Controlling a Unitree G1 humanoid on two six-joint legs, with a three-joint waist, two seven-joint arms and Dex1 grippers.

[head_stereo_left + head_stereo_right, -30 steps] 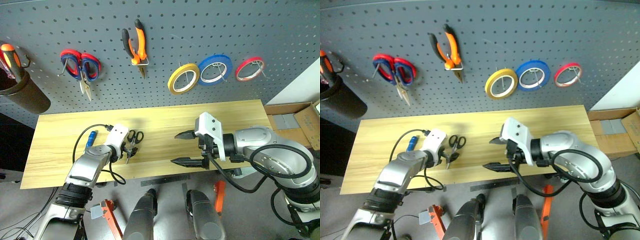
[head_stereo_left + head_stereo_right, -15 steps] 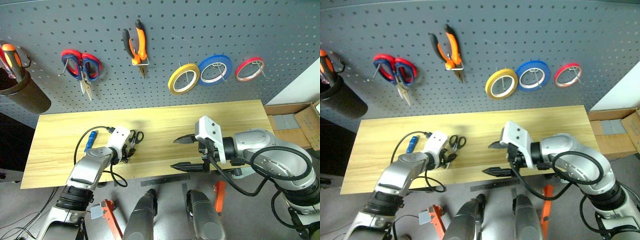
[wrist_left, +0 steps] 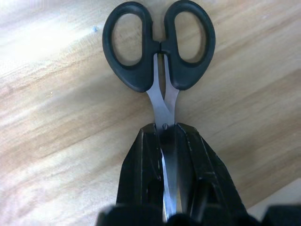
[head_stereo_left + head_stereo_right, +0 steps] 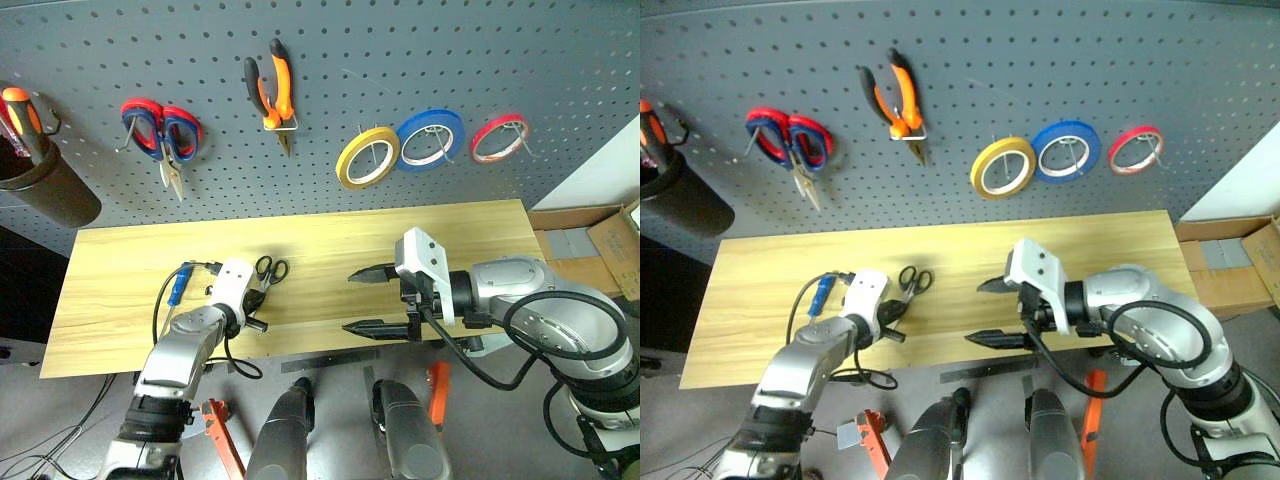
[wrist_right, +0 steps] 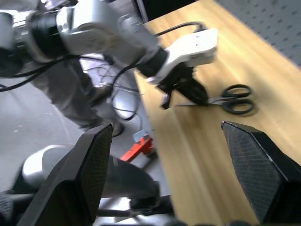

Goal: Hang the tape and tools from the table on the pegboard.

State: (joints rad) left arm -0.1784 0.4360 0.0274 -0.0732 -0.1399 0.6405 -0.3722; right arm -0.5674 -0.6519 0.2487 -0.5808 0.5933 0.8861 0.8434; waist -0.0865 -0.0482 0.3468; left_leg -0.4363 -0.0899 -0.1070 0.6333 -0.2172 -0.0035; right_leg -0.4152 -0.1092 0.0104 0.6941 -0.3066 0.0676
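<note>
Lower left on the surface [image 4: 330,235], the left fingers [image 3: 141,174] clamp the scissors [image 3: 160,47] blades; right fingers [image 4: 378,271] stand wide, holding nothing.

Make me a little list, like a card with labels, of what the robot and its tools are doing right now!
left gripper: shut on the blades of the black scissors, which lie on the table
right gripper: open, holding nothing, above the table
blue screwdriver: on the table
pegboard: holds orange pliers, yellow tape, blue tape, red tape, red-and-blue scissors
to hang yet: black scissors, blue screwdriver
</note>
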